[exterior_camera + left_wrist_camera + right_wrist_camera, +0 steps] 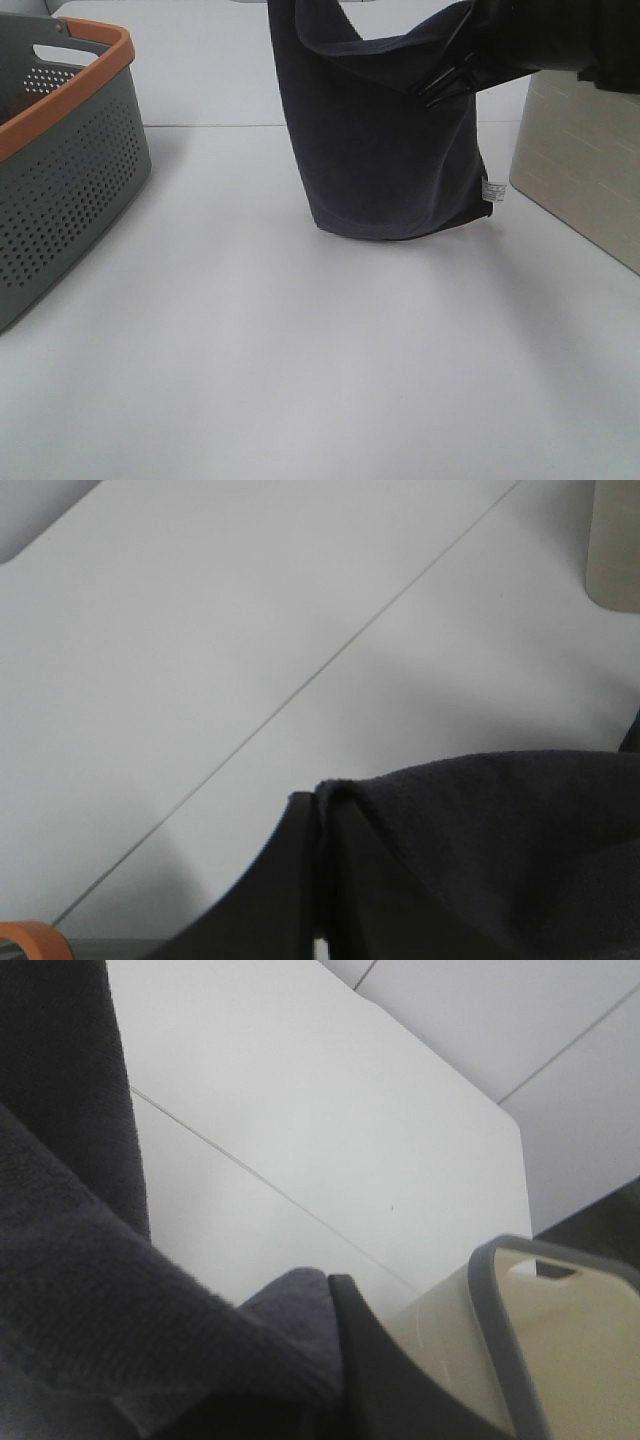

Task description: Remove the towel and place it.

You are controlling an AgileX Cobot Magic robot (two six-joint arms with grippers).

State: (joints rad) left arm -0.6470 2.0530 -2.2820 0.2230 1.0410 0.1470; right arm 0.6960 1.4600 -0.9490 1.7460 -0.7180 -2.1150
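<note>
Exterior high: towel (385, 150) hangs left of beige basket (585, 170), long axis vertical, hem down near table (300, 380); right gripper (445, 80) clamped on upper edge.
Left wrist: left gripper (305, 880) closed on towel corner.
Right wrist: jaws pinching towel fold, beige basket near.

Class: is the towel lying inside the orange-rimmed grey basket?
No, the towel hangs above the table, apart from the grey basket at left.
</note>
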